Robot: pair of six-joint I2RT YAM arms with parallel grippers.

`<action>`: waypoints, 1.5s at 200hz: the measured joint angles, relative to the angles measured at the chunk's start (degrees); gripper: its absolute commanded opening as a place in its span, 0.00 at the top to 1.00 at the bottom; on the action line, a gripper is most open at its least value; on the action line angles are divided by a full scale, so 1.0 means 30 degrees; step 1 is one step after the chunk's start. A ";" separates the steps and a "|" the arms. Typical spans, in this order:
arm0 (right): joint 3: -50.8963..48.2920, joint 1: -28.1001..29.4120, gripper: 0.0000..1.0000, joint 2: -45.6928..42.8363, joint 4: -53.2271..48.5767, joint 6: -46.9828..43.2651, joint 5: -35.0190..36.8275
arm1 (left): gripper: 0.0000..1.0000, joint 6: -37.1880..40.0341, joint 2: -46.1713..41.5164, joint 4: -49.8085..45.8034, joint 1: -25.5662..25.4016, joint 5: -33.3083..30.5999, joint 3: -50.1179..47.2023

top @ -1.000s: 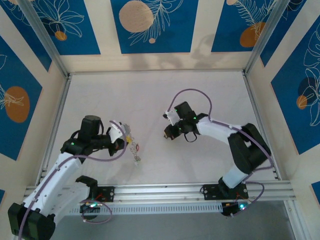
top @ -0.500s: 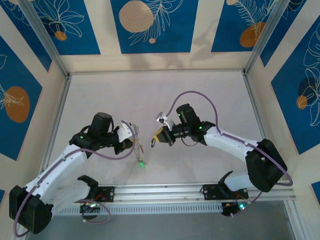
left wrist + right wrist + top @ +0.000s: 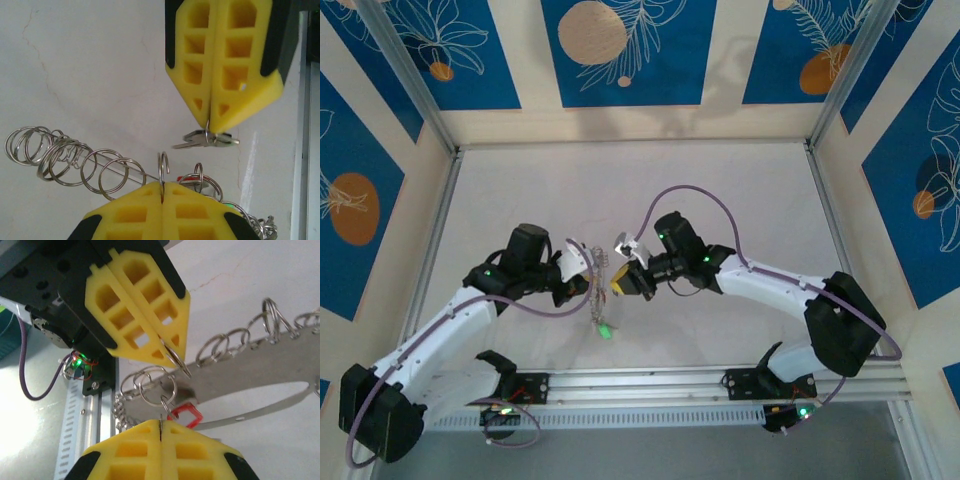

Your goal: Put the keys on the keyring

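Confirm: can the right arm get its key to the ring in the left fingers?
Probably yes. The right fingers, shut on a small key, sit just across from the ring pinched in the left fingers; other rings and their metal holder sit in and around the gap between them, so the approach looks tight.

An off-white table top (image 3: 720,190) fills the middle, with fine cracks visible up close. Low walls (image 3: 722,60) close it in on the left, far and right. They are cream, set with deep blue panels (image 3: 660,50) that carry orange discs (image 3: 592,32) and white line-drawn leaves. Slanting aluminium posts (image 3: 407,75) stand at the far corners. A ribbed aluminium rail (image 3: 640,382) runs along the near edge, with grey floor (image 3: 670,455) nearer still. The light is soft and even.
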 measured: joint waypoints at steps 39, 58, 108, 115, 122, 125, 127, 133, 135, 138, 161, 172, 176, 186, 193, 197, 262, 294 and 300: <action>0.0000 0.0452 1.00 0.0299 0.1107 0.1392 0.1064 | 1.00 -0.0474 0.0087 0.0007 -0.0007 -0.0022 0.0000; 0.0007 0.0561 1.00 0.0379 0.1355 0.1843 0.1632 | 1.00 -0.0605 0.0124 0.0015 -0.0029 -0.0015 0.0000; 0.0015 0.0838 1.00 0.0415 0.1428 0.2892 0.3337 | 1.00 -0.0685 0.0561 0.0007 -0.0175 -0.0117 0.0000; 0.0015 0.0889 1.00 0.0415 0.1413 0.2965 0.3475 | 1.00 -0.0685 0.0597 0.0007 -0.0197 -0.0175 0.0000; 0.0015 0.0947 1.00 0.0415 0.1406 0.3082 0.3606 | 1.00 -0.0685 0.0634 0.0007 -0.0219 -0.0211 0.0000; 0.0015 0.0954 1.00 0.0415 0.1392 0.3096 0.3657 | 1.00 -0.0685 0.0641 0.0007 -0.0226 -0.0233 0.0000; 0.0015 0.0962 1.00 0.0415 0.1399 0.3133 0.3679 | 1.00 -0.0685 0.0648 0.0000 -0.0233 -0.0240 0.0000; 0.0015 0.0962 1.00 0.0415 0.1399 0.3184 0.3738 | 1.00 -0.0685 0.0656 0.0000 -0.0233 -0.0270 0.0000; 0.0015 0.0962 1.00 0.0415 0.1399 0.3235 0.3752 | 1.00 -0.0685 0.0656 0.0000 -0.0240 -0.0299 0.0000; 0.0015 0.0969 1.00 0.0415 0.1399 0.3242 0.3789 | 1.00 -0.0685 0.0656 0.0000 -0.0248 -0.0328 0.0000; 0.0015 0.1093 1.00 0.0415 0.1392 0.3300 0.4022 | 1.00 -0.0685 0.0663 -0.0007 -0.0284 -0.0437 0.0000; 0.0015 0.1137 1.00 0.0415 0.1399 0.3293 0.4087 | 1.00 -0.0692 0.0670 0.0000 -0.0284 -0.0517 0.0000; 0.0015 0.1158 1.00 0.0415 0.1399 0.3293 0.4095 | 1.00 -0.0765 0.0670 0.0000 -0.0284 -0.0525 0.0000; 0.0015 0.1180 1.00 0.0415 0.1413 0.3279 0.4087 | 1.00 -0.0889 0.0678 0.0000 -0.0284 -0.0539 0.0000; 0.0015 0.1202 1.00 0.0408 0.1428 0.3249 0.4080 | 1.00 -0.0903 0.0678 0.0007 -0.0291 -0.0539 0.0000; 0.0015 0.1209 1.00 0.0415 0.1450 0.3213 0.4080 | 1.00 -0.0940 0.0678 0.0015 -0.0299 -0.0539 0.0000; 0.0015 0.1290 1.00 0.0401 0.2011 0.2922 0.3861 | 1.00 -0.1042 0.0831 0.0029 -0.0321 -0.0517 0.0000; 0.0015 0.1341 1.00 0.0393 0.2157 0.2922 0.3949 | 1.00 -0.1180 0.0838 0.0036 -0.0321 -0.0495 0.0000; 0.0007 0.1370 1.00 0.0386 0.2193 0.2922 0.3963 | 1.00 -0.1202 0.0838 0.0044 -0.0321 -0.0495 0.0000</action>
